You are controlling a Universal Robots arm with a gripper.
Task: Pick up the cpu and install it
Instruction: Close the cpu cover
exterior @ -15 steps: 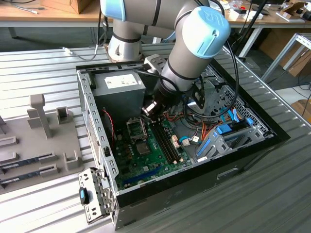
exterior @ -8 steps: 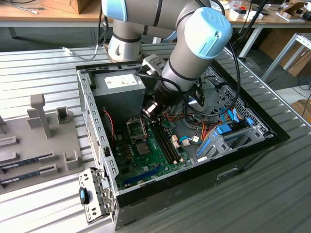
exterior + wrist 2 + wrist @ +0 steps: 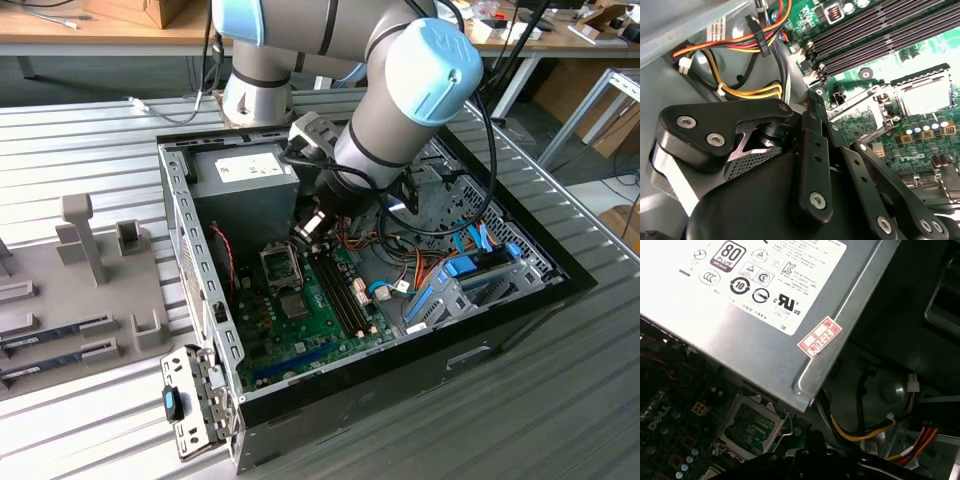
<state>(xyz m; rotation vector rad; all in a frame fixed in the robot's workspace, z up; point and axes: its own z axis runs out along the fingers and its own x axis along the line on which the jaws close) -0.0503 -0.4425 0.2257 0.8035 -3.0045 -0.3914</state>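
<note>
A pale silver-grey square that looks like the cpu lies flat in the motherboard socket, which also appears as a grey square in the exterior view. The socket's metal load plate stands flipped open beside it, and green board shows through its frame. My gripper hovers above the board near the power supply, a short way from the socket. Its black fingers meet at the tips with nothing visible between them.
The grey power supply fills the case's far corner, with bundled orange and yellow cables below the gripper. Long memory slots run beside the socket. Blue drive brackets stand at the exterior view's right. A grey fixture tray lies outside the case.
</note>
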